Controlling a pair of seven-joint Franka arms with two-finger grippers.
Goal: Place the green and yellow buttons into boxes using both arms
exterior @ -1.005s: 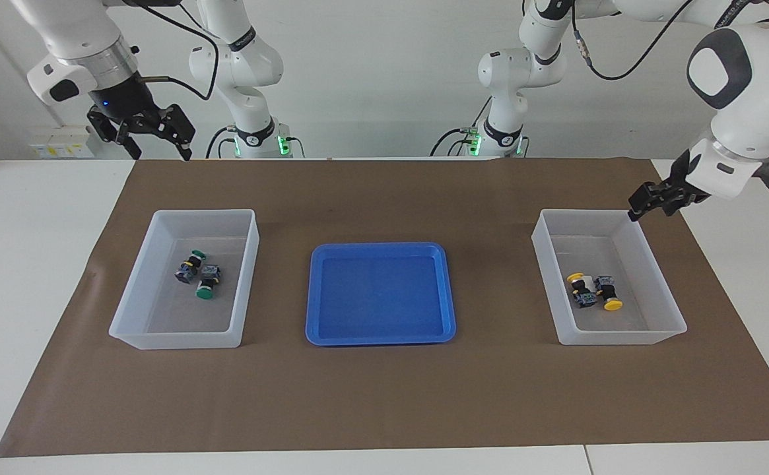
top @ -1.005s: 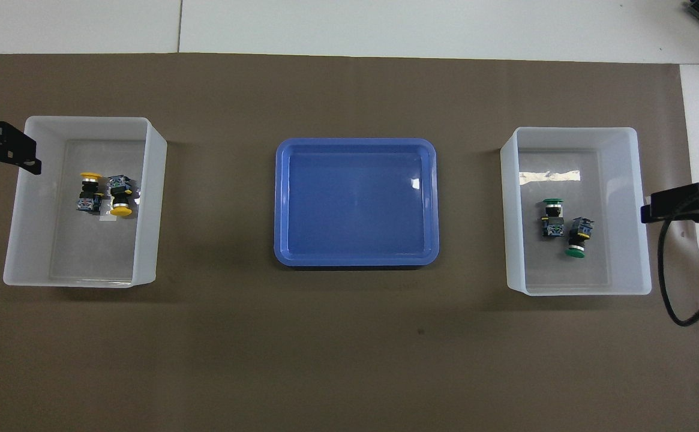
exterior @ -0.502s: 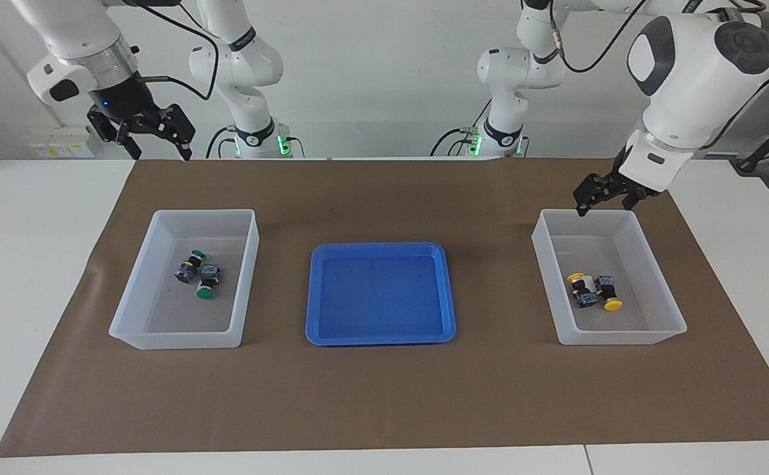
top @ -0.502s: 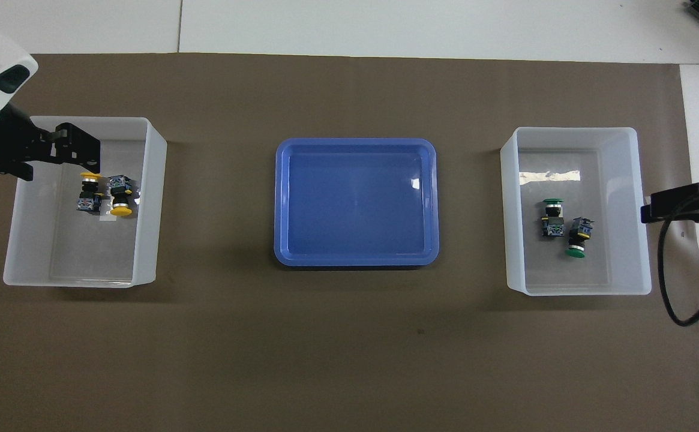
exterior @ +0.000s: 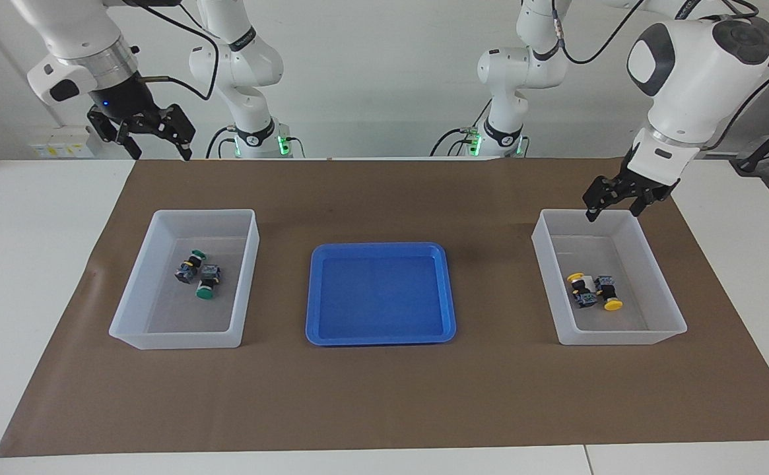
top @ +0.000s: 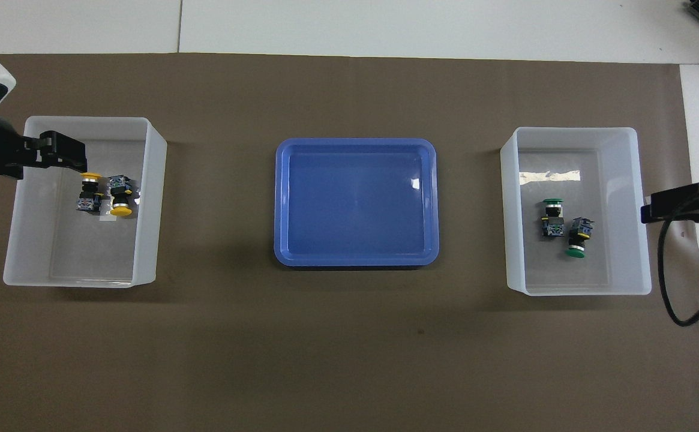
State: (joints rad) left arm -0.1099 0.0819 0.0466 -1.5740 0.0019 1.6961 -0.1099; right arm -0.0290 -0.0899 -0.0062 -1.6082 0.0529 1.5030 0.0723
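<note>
two yellow buttons (exterior: 594,291) lie in the box (exterior: 663,326) at the left arm's end; two green buttons (exterior: 198,270) lie in the other box (exterior: 134,333). left gripper (exterior: 612,212), open and empty, hangs over its box rim. right gripper (exterior: 154,146), open and empty, waits raised. sorting looks complete; next move: retract.

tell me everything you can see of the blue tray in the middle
The blue tray is a shallow rectangular dish with rounded corners and a raised rim, of glossy plastic by its look, with a small glare spot inside. It lies flat on the brown mat at the middle of the table, between the two translucent boxes and apart from both. Nothing lies in it and nothing touches it but the mat.
</note>
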